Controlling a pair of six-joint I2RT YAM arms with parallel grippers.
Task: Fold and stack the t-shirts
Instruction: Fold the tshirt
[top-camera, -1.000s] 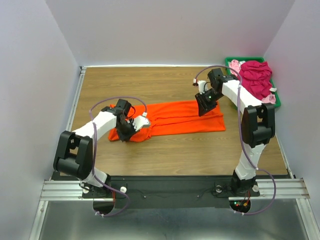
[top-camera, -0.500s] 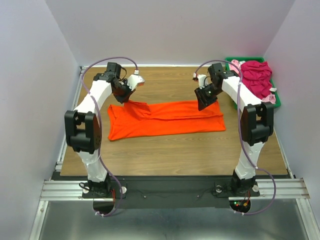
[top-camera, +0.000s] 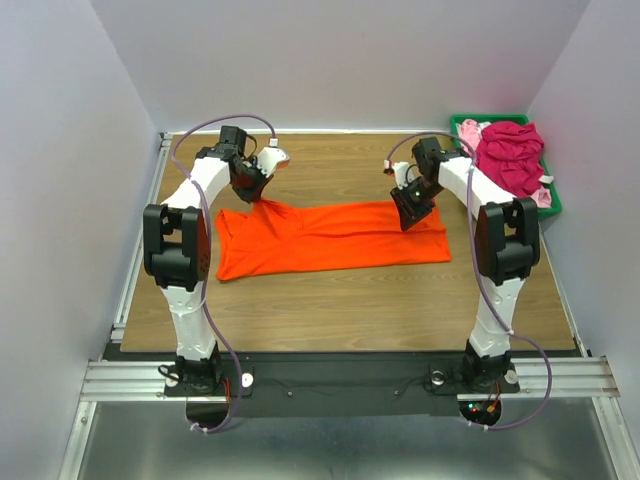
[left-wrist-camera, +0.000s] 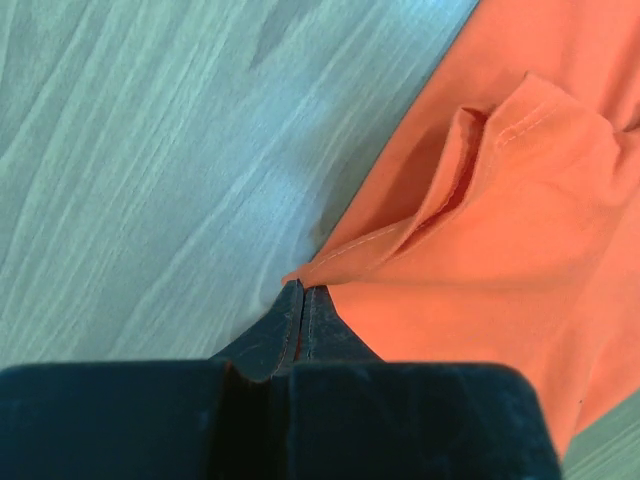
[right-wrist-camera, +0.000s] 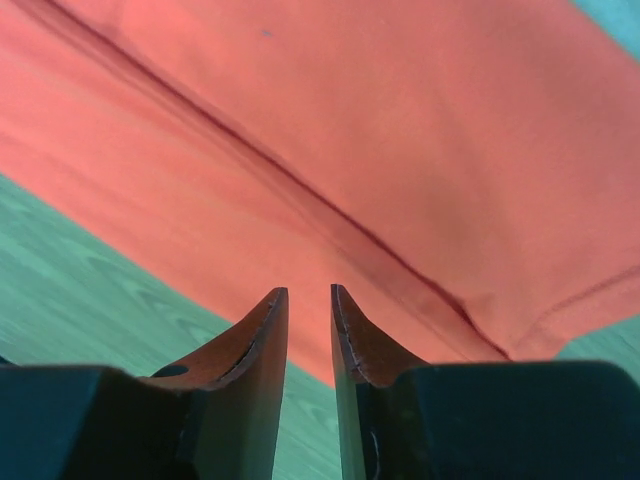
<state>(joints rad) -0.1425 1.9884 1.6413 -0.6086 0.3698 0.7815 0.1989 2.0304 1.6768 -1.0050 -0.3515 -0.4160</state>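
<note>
The bright orange t-shirt (top-camera: 335, 235) lies as a long flat strip across the middle of the table. My left gripper (top-camera: 256, 193) is at its far left corner, shut on a pinch of the orange cloth edge (left-wrist-camera: 340, 262), which rises in a small fold (left-wrist-camera: 470, 160). My right gripper (top-camera: 409, 220) hovers over the shirt's right part (right-wrist-camera: 400, 150), its jaws a narrow gap apart with nothing between them (right-wrist-camera: 309, 292). The magenta shirt (top-camera: 510, 155) and the pale pink shirt (top-camera: 468, 128) lie bunched in the bin.
A green plastic bin (top-camera: 555, 200) stands at the far right corner. Bare wooden table (top-camera: 330, 310) lies in front of the orange shirt and behind it (top-camera: 330, 165). Grey walls close in the table on three sides.
My left arm swung from the shirt's near left part to its far left corner, and the bunched left end now lies spread out. My right gripper dipped slightly toward the shirt.
</note>
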